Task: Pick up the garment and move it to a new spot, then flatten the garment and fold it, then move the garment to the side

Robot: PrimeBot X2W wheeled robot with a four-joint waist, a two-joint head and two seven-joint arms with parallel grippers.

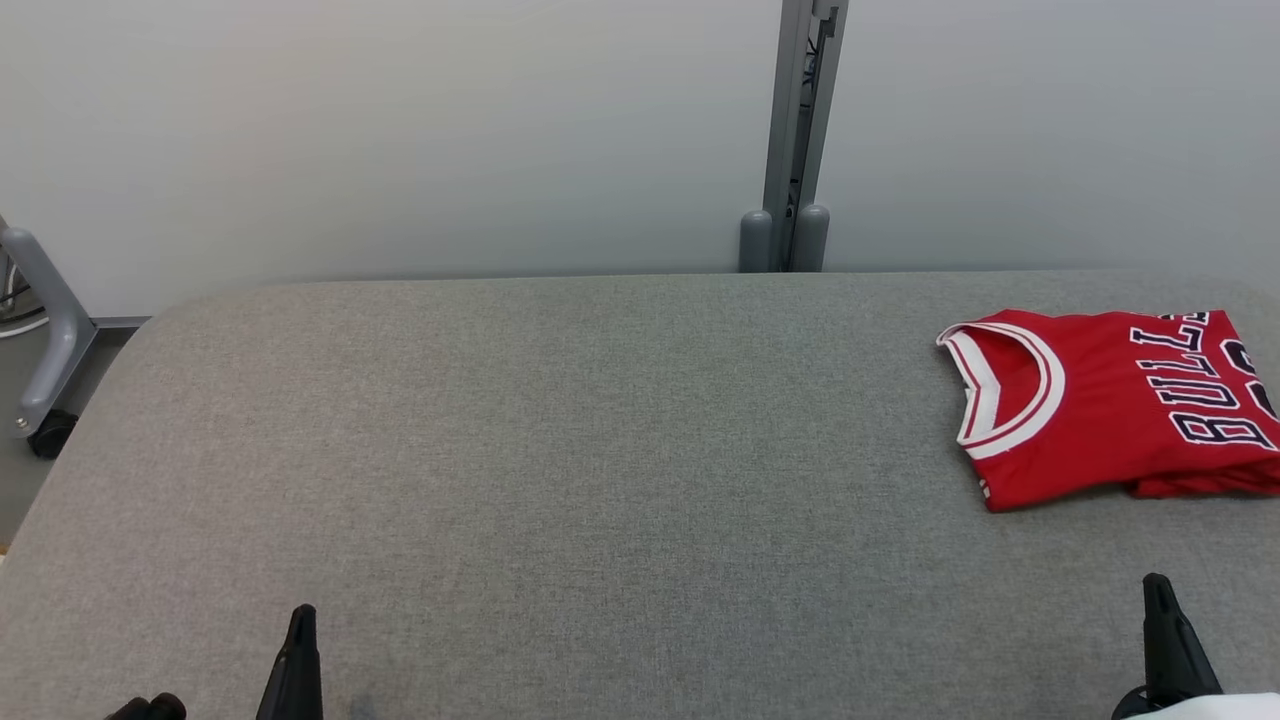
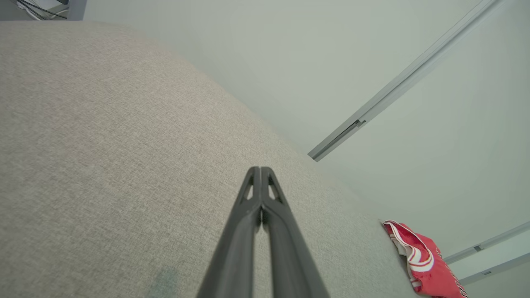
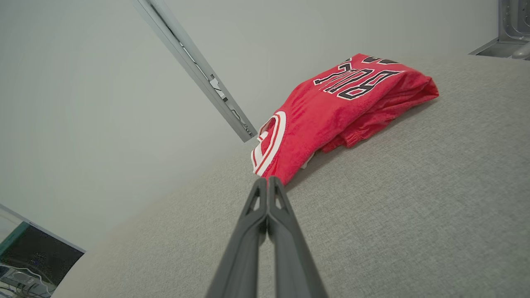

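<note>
The left end effector [image 2: 261,170] sits at the near left edge of the grey fabric-covered worktop [image 1: 600,450], its two dark fingers pressed together and holding nothing; the broad middle of the worktop lies bare; a grey post [image 1: 795,140] stands against the wall behind it. At the far right lies the garment [image 1: 1100,410], a red jersey with a white-trimmed neckline and black lettering, folded into a compact stack with its collar toward the left and its right part cut off by the head view's edge. It looks light, soft and rather slick, so layers may slide apart if lifted by one; a pinch through the whole stack at the thick folded edge seems safest. The right end effector [image 3: 268,180] rests near of the jersey, fingers together, empty, tips pointing toward the collar corner without touching it.
</note>
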